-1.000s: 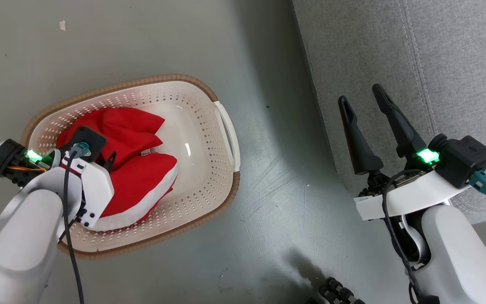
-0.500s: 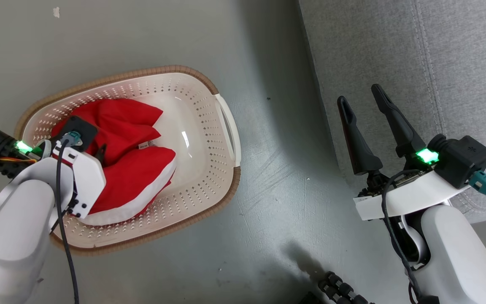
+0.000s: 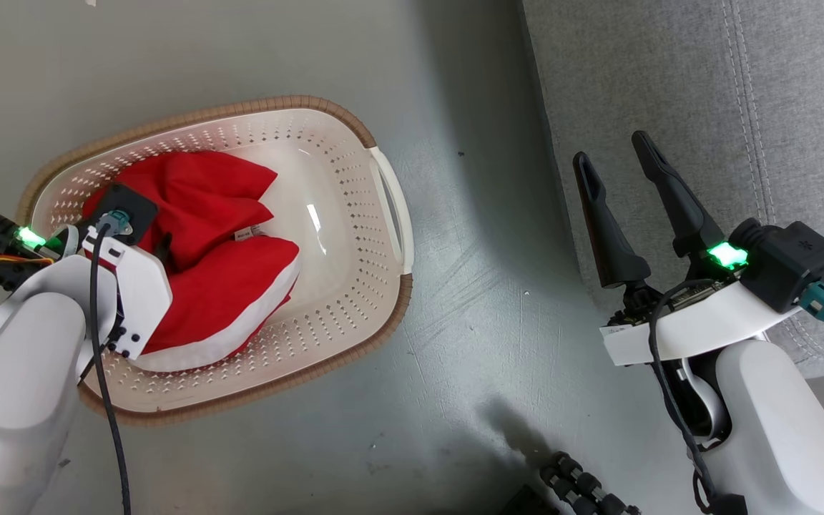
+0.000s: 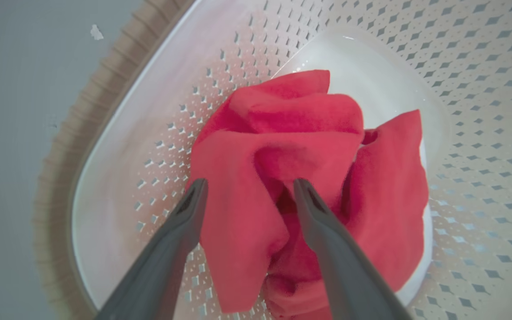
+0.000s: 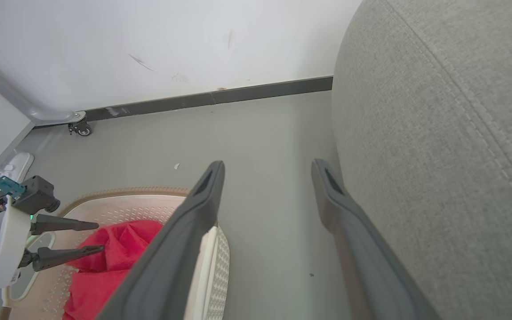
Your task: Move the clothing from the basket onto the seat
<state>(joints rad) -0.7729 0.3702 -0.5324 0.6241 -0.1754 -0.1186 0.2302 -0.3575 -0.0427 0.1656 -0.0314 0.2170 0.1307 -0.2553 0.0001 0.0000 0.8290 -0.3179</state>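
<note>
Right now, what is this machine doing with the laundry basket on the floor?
The robot's left gripper is open and reaching down over the soft bright red clothing heaped in the cream perforated plastic basket, which sits on the grey floor. Nothing has been gripped yet. Its right gripper is open and empty at the edge of the large grey fabric sofa, where the clothing is meant to go.

Living-room-like domestic space: grey fabric sofa (image 3: 705,107), laundry basket (image 3: 355,286) on bare grey floor (image 3: 491,322), plain white wall (image 5: 149,44).
</note>
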